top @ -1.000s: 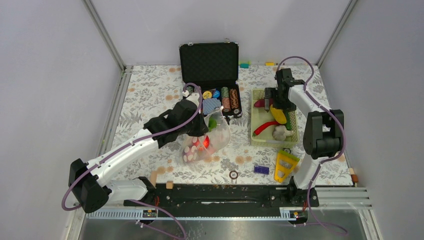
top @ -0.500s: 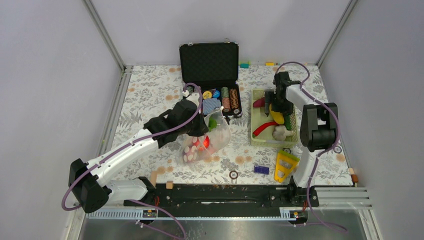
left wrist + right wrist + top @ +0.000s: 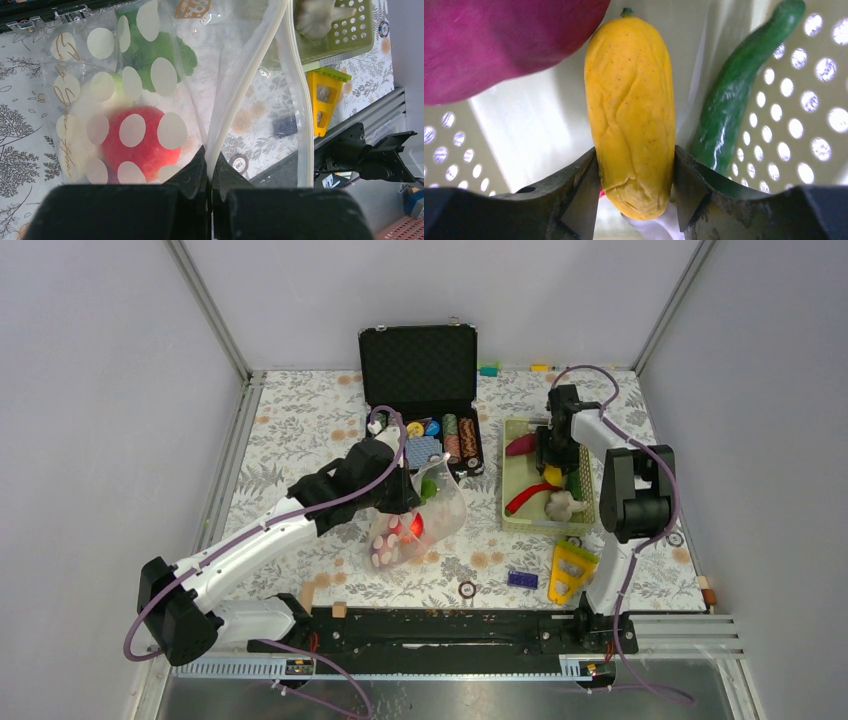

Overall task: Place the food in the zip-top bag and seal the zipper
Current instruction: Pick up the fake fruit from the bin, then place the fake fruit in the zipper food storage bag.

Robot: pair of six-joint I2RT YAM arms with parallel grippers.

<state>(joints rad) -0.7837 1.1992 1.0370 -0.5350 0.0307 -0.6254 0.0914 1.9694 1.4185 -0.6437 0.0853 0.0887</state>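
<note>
My left gripper (image 3: 405, 495) (image 3: 210, 161) is shut on the white zipper (image 3: 250, 70) strip at the mouth of the dotted clear zip-top bag (image 3: 420, 522) (image 3: 150, 30). Lifted by that edge, the bag holds a red round food (image 3: 135, 137) (image 3: 412, 527) and a green leafy piece (image 3: 145, 55). My right gripper (image 3: 553, 462) (image 3: 635, 170) reaches down into the pale green basket (image 3: 512, 522). Both its fingers press the sides of a yellow food (image 3: 629, 100). Beside it lie a purple piece (image 3: 499, 40) and a green cucumber (image 3: 734, 95). A red chili (image 3: 525, 498) and a white piece (image 3: 560, 505) lie nearer in the basket.
An open black case (image 3: 420, 370) with poker chips stands at the back centre. A yellow toy (image 3: 572, 570), a blue block (image 3: 522, 579) and a loose chip (image 3: 467, 589) lie near the front rail. The basket's perforated wall (image 3: 794, 125) is close on the right gripper's right.
My right gripper has dropped into the basket and closed from wide open onto the yellow food. The left arm has kept its grip; the bag shifted slightly.
</note>
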